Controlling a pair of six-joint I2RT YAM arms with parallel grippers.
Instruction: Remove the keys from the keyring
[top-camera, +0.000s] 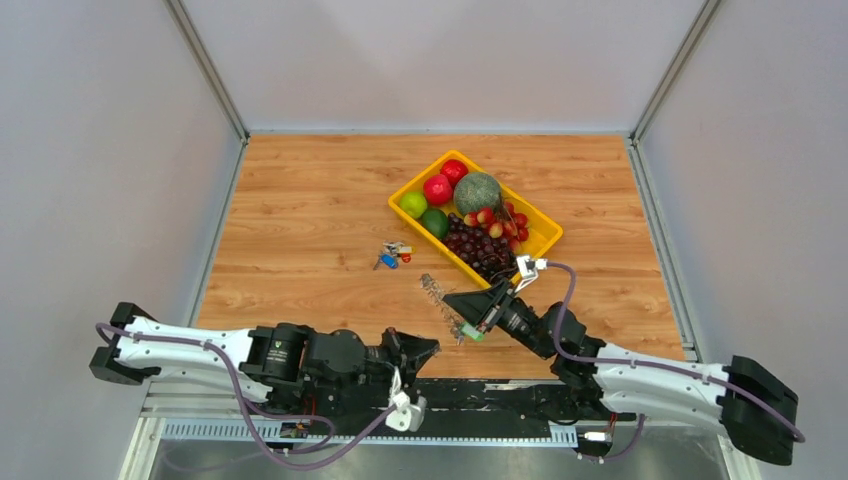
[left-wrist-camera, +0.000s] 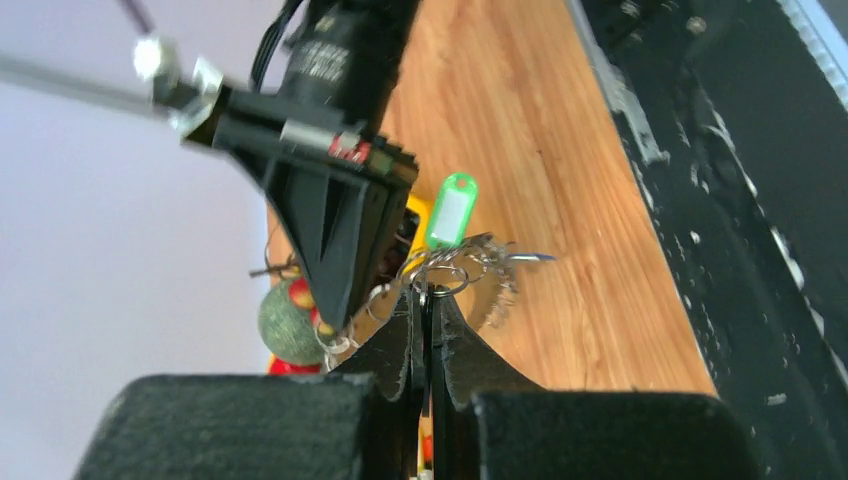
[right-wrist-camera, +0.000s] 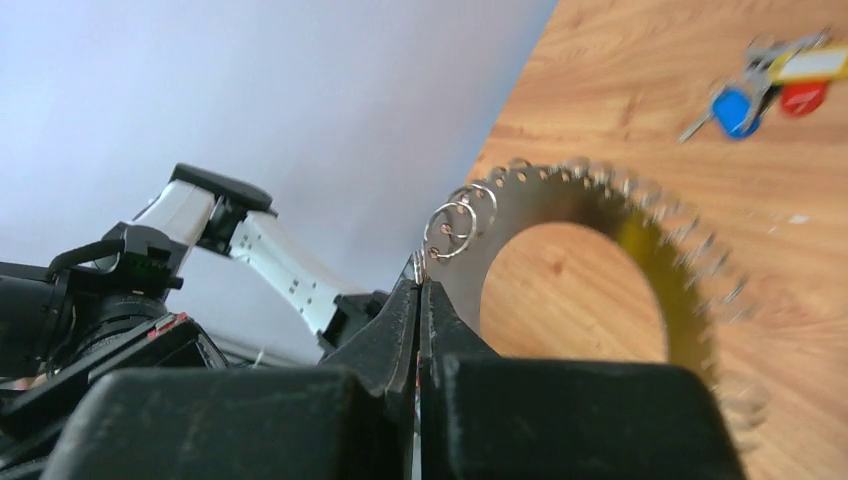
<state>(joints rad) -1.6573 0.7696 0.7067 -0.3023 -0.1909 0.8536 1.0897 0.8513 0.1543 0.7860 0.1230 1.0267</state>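
Note:
The keyring (top-camera: 433, 286) is a large silver toothed ring, held tilted above the table near its front middle. My right gripper (top-camera: 449, 297) is shut on its rim; in the right wrist view the jaws (right-wrist-camera: 421, 278) pinch the thin metal edge just below two small split rings (right-wrist-camera: 452, 226), and the keyring (right-wrist-camera: 560, 198) fans out ahead. My left gripper (top-camera: 433, 347) is shut, with a small split ring (left-wrist-camera: 446, 279) of the keyring caught at its tips (left-wrist-camera: 428, 292). The green-capped key (left-wrist-camera: 450, 208) hangs just past that ring and also shows from the top (top-camera: 472, 333). A blue-tinted key tip (left-wrist-camera: 530, 258) pokes out beside it.
A small loose bunch with blue and red caps (top-camera: 390, 254) lies on the wood left of the yellow tray (top-camera: 547, 240), and also shows in the right wrist view (right-wrist-camera: 765, 85). The tray holds a melon, apples, limes and grapes. White walls enclose the table.

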